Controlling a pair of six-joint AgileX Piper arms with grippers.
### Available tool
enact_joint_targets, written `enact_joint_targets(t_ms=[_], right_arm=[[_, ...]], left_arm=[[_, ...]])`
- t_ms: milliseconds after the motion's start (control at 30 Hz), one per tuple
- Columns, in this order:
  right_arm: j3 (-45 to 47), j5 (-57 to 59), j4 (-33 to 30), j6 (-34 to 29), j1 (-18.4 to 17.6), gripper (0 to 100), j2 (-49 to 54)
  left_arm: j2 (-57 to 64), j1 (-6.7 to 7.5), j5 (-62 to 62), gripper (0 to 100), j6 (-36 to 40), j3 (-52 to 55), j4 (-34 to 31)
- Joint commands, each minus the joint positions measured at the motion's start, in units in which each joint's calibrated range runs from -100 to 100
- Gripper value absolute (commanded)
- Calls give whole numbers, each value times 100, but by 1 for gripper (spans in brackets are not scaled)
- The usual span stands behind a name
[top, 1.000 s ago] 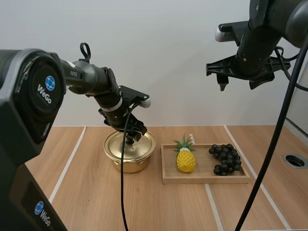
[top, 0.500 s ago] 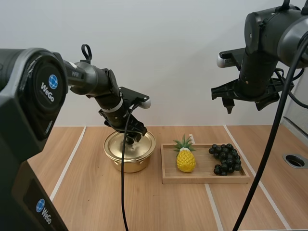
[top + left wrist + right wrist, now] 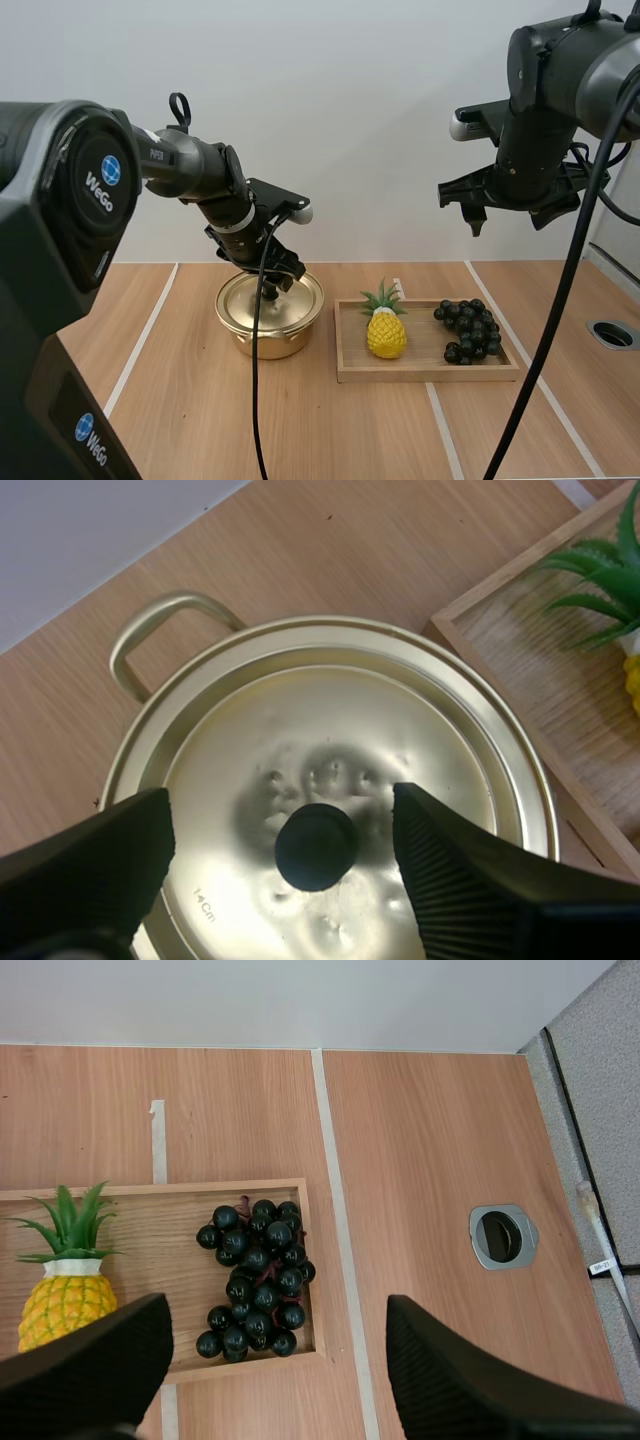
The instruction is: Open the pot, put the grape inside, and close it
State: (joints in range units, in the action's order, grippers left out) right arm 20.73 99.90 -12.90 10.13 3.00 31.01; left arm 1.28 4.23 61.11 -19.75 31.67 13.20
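Resting on the pot (image 3: 268,338), the lid (image 3: 330,720) is found closed. Its black knob (image 3: 316,846) lies between the spread fingers of the left claw (image 3: 282,808), nearer one finger and not yet pinched. A good lift is judged to need the knob centred, the claw lowered squarely, the pinch made firm and the lid raised straight. The grapes (image 3: 255,1275) are seen in the wooden tray (image 3: 150,1190) directly below the spread right claw (image 3: 508,212), held high above the counter (image 3: 180,400).
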Motion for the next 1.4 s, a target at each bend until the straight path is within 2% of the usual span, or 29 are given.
enact_joint_targets(t_ms=[0,533,567,633,700,1033,1367], right_arm=[[28,10,-76,1,17,100,39],[28,10,-76,1,17,100,39],[28,10,-76,1,17,100,39],[28,10,-76,1,17,100,39],[28,10,-76,1,17,100,39],[28,10,-76,1,17,100,39],[28,10,-76,1,17,100,39]], left_arm=[[-32,23,-186,100,46,12,-18],[-417,23,28,100,-44,12,-18],[-417,23,50,96,-44,12,-18],[-417,23,50,52,-12,12,-18],[-417,23,50,0,317,12,-18],[-287,23,-18,0,467,-40,-18],[729,23,-2,0,931,-915,-18]])
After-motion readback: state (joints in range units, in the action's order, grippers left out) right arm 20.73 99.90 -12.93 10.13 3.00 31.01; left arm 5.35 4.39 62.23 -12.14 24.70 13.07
